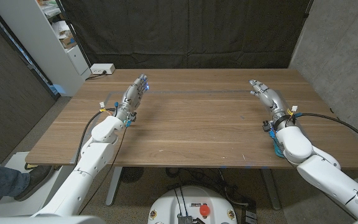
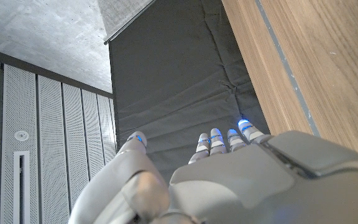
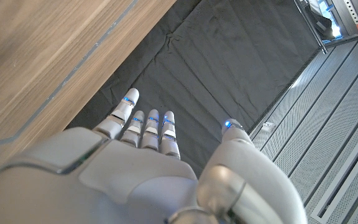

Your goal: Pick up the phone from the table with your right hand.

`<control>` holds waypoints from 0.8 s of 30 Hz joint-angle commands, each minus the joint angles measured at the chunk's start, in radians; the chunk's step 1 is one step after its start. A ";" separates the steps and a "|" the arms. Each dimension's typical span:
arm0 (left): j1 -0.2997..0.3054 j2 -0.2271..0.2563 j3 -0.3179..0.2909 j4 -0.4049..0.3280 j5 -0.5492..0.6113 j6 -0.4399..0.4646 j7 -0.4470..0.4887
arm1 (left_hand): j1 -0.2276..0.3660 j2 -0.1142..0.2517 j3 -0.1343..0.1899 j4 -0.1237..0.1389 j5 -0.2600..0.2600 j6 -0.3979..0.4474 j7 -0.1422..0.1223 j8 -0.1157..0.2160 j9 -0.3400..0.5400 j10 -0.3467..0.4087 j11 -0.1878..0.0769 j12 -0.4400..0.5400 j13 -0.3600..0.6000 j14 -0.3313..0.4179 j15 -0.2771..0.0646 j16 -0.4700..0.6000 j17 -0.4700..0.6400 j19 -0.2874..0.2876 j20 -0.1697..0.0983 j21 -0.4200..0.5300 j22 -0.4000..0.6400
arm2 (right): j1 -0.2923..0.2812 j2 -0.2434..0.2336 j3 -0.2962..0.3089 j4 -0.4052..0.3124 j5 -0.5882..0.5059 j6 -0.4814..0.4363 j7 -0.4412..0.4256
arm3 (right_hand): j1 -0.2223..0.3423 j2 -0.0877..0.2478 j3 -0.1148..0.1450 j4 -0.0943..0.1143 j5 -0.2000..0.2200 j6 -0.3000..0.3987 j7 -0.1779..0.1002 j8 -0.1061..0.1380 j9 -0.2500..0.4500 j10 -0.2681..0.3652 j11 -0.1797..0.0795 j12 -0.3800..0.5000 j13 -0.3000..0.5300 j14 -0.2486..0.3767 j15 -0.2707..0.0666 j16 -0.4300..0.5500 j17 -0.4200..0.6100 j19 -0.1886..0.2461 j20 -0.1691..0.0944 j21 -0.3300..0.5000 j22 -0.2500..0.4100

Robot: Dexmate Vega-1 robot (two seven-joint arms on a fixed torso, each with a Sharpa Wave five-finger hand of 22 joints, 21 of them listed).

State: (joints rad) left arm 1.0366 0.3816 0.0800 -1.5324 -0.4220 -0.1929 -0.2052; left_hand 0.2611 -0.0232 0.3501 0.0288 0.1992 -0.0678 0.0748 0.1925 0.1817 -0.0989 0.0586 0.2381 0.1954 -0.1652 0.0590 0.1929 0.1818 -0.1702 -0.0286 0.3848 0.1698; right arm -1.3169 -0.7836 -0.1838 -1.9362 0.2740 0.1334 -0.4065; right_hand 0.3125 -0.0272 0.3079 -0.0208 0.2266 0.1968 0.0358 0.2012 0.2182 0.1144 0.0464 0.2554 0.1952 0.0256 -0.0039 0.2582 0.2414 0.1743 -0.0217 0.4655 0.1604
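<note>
My right hand (image 1: 267, 96) stands over the right part of the wooden table (image 1: 197, 124), fingers stretched toward the far edge and holding nothing. In the right wrist view the same hand (image 3: 154, 168) has its fingers (image 3: 148, 124) straight and apart from the thumb, with the tabletop (image 3: 36, 62) beside it. My left hand (image 1: 134, 94) is on the left side of the table, also with extended fingers and empty. The left wrist view has that hand (image 2: 229, 180) with fingers (image 2: 219, 140) straight and nothing in it. I see no phone on the table in any view.
A white power strip (image 1: 102, 69) lies at the table's far left corner. A black curtain (image 1: 185, 31) hangs behind the table. White shelving (image 1: 55, 31) stands at the back left. A person's shoe and trouser leg (image 1: 5, 180) are at the lower left.
</note>
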 commanded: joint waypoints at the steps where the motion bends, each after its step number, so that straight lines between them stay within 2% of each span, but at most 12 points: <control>1: 0.009 0.004 0.002 -0.009 0.000 0.000 0.006 | 0.001 0.011 0.001 -0.004 -0.006 0.009 0.001 0.000 -0.001 0.002 -0.004 -0.004 0.002 -0.002 0.001 0.001 -0.001 -0.123 -0.006 -0.002 0.004 | -0.048 -0.019 0.029 -0.044 -0.047 -0.044 -0.035 | 0.012 0.004 0.002 -0.005 0.004 0.006 -0.002 0.008 0.002 0.010 0.002 -0.004 0.002 0.010 0.000 0.001 0.001 0.010 -0.003 -0.005 0.005; 24: 0.014 0.011 -0.001 -0.009 -0.010 -0.011 -0.003 | 0.001 0.013 -0.001 -0.008 -0.006 0.010 0.000 -0.001 -0.001 0.002 -0.003 -0.006 0.001 -0.002 0.000 0.001 0.000 -0.121 -0.005 -0.011 0.005 | -0.070 -0.027 0.047 -0.094 -0.099 -0.128 -0.060 | 0.012 0.006 -0.003 -0.007 0.005 0.011 -0.003 0.008 -0.003 0.019 -0.003 -0.007 0.001 0.016 -0.001 0.000 -0.002 0.019 -0.004 -0.013 0.005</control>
State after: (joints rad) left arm 1.0484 0.3895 0.0821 -1.5394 -0.4261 -0.1940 -0.2043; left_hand 0.2611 -0.0232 0.3460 0.0247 0.1992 -0.0642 0.0712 0.1925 0.1818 -0.0989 0.0586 0.2318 0.1955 -0.1652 0.0590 0.1929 0.1818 -0.1702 -0.0286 0.3802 0.1697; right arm -1.3755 -0.8035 -0.1461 -2.0007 0.2037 0.0551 -0.4510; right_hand 0.3179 -0.0219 0.3037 -0.0249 0.2266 0.2004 0.0321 0.2013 0.2137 0.1236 0.0449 0.2513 0.1953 0.0309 -0.0092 0.2582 0.2368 0.1833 -0.0233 0.4546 0.1604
